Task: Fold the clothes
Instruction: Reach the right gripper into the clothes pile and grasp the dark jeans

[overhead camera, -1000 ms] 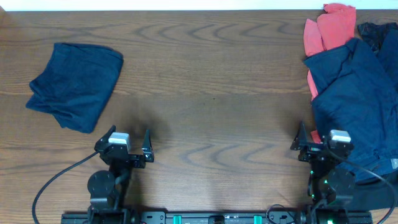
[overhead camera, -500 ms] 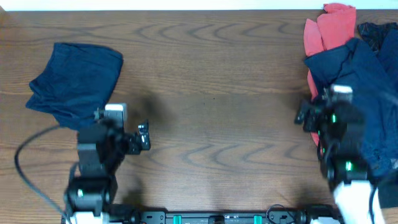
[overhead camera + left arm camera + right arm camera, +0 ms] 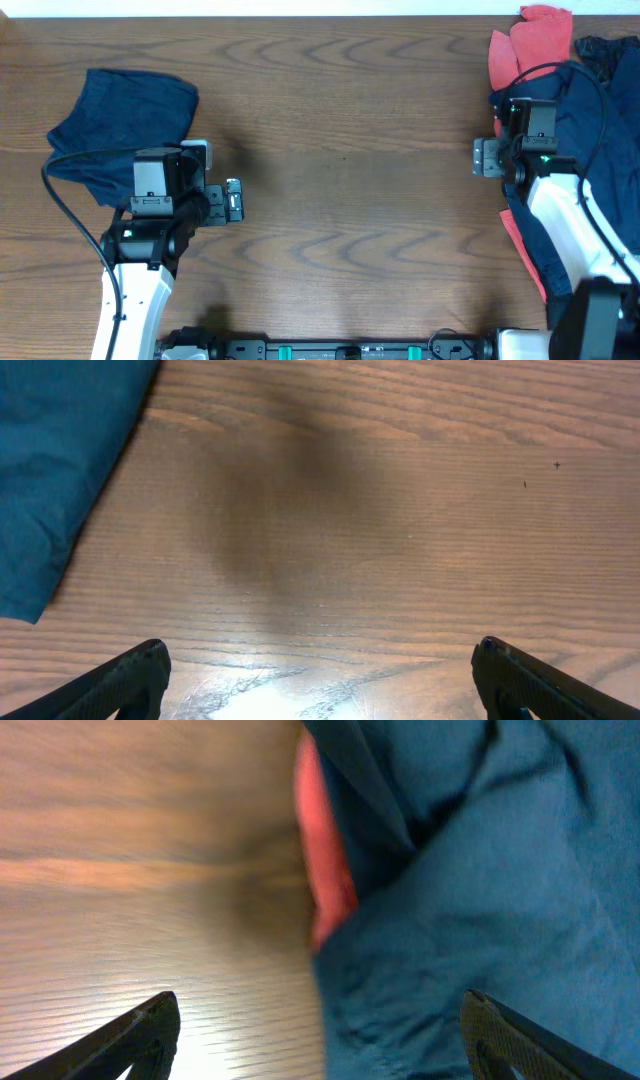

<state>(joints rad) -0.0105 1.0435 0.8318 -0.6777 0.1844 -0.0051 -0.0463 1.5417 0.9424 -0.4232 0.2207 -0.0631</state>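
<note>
Folded navy garment (image 3: pixel 120 135) far left; rumpled navy pile (image 3: pixel 585 150) over red shirt (image 3: pixel 525 45) far right

Wooden table (image 3: pixel 340 120); folded navy garment (image 3: pixel 110 120) left; clothes pile (image 3: pixel 600 150) right.

Navy garments two: folded navy piece (image 3: pixel 120 135), loose navy piece (image 3: pixel 622 170). Red shirt (image 3: pixel 525 45) one. Black garment (image 3: pixel 625 50) one. Grippers two: left gripper (image 3: pixel 232 200), right gripper (image 3: pixel 483 158).

Overhead looks straight down on the table (image 3: pixel 340 120); both wrist views face it closely, edging the clothes (image 3: pixel 120 110).
</note>
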